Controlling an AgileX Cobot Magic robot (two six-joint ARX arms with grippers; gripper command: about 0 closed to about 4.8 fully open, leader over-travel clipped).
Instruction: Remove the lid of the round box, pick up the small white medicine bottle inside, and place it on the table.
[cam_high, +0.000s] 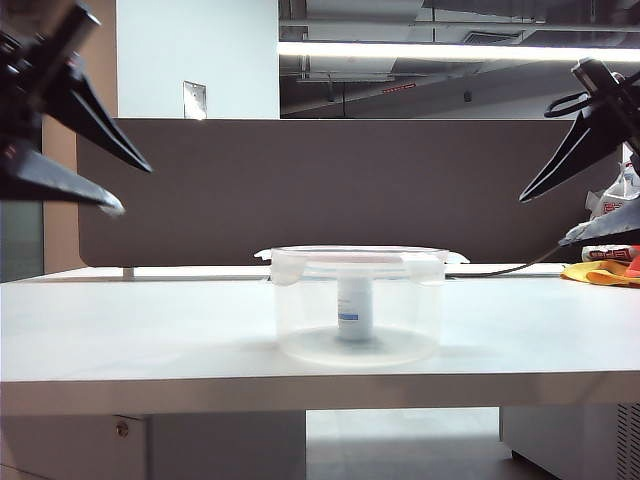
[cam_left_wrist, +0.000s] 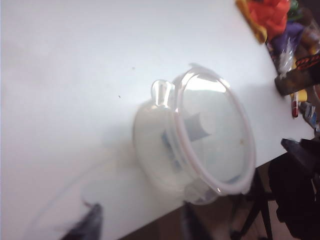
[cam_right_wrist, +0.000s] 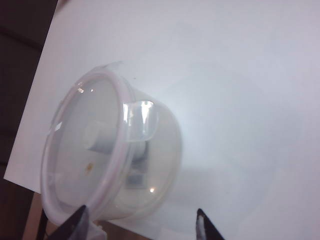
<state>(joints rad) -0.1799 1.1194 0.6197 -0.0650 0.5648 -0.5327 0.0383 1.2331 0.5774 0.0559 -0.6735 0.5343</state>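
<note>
Two tools: left tool (cam_high: 115, 185), right tool (cam_high: 545, 215), both apart, empty, high beside box (cam_high: 357, 305)
step: lid (cam_high: 360, 255) on
bottle (cam_high: 354, 310): inside, mid-table (cam_high: 150, 330)
next: lower, grip lid tabs

Box (cam_high: 358, 310) sits mid-table (cam_high: 150, 330) w/ lid (cam_high: 360, 254) on, tabs sticking out both sides; bottle (cam_high: 354, 308) stands upright inside at centre, blue band on label. Left gripper (cam_high: 125, 185) hangs high at left edge, jaws apart, tips pointing down-right toward the box, well clear of it. Right gripper (cam_high: 545, 215) hangs high at right edge, jaws apart, pointing down-left, also well clear; brown divider (cam_high: 330, 190) runs behind, yellow-orange clutter (cam_high: 605, 268) at far right of table.
</note>
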